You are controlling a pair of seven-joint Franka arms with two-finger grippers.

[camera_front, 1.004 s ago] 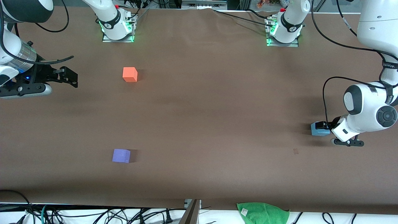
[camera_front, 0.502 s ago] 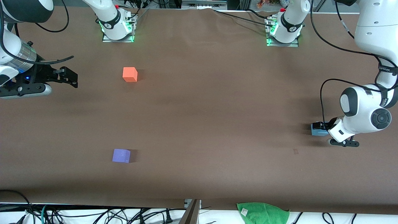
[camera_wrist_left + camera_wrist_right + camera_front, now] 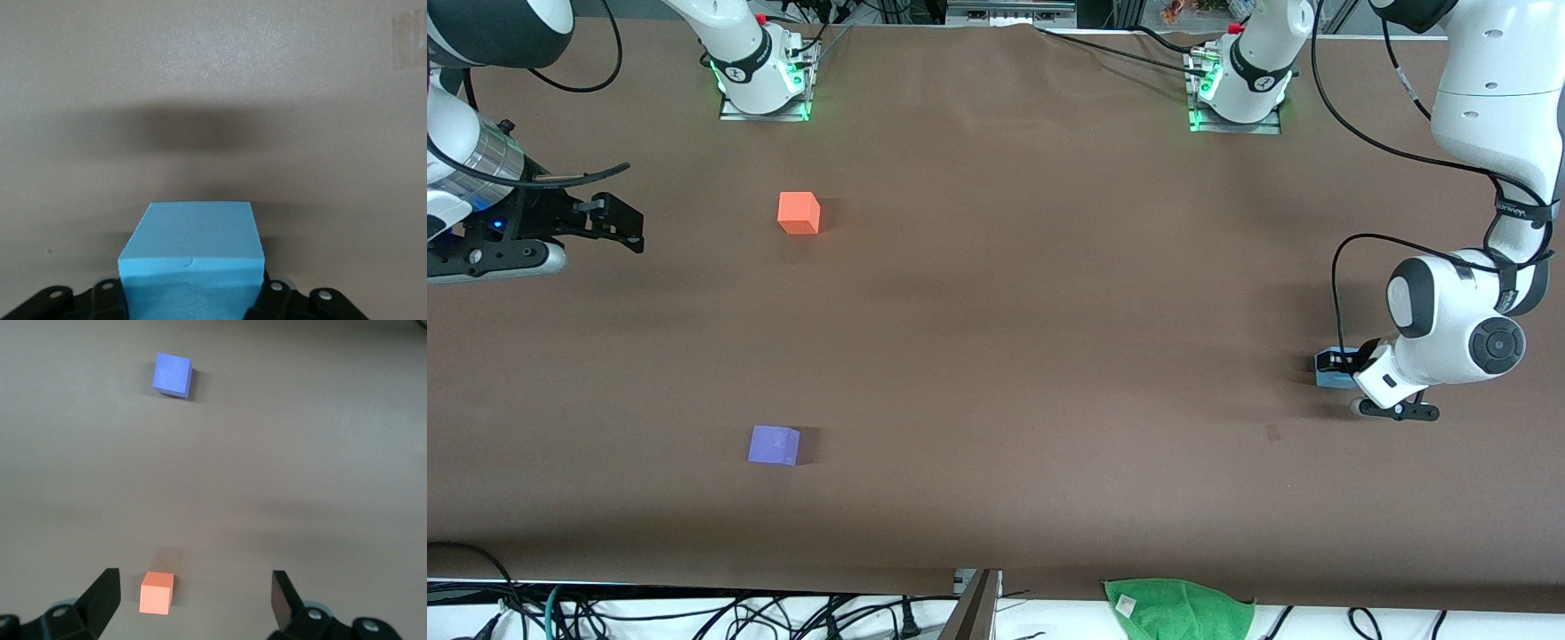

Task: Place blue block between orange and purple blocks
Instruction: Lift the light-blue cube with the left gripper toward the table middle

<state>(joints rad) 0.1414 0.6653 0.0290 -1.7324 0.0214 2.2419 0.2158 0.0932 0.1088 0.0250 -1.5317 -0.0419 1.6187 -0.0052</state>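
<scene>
The blue block [image 3: 1330,380] sits on the brown table at the left arm's end. My left gripper [image 3: 1336,364] is low around it, fingers pressed on two sides; in the left wrist view the block [image 3: 193,247] fills the gap of the gripper [image 3: 192,301]. The orange block [image 3: 799,213] and the purple block [image 3: 774,444] stand apart toward the right arm's end, the purple one nearer the front camera. My right gripper [image 3: 627,229] waits open and empty beside the orange block; its wrist view shows the gripper [image 3: 193,593], orange block [image 3: 157,592] and purple block [image 3: 173,375].
A green cloth [image 3: 1178,609] lies at the table edge nearest the front camera. A small dark mark [image 3: 1272,432] is on the table near the blue block. The two arm bases [image 3: 760,76] [image 3: 1238,84] stand along the edge farthest from the camera.
My left arm has leaned farther over the blue block and its fingers have slid along it; the block has stayed in place. The right gripper has shifted very slightly.
</scene>
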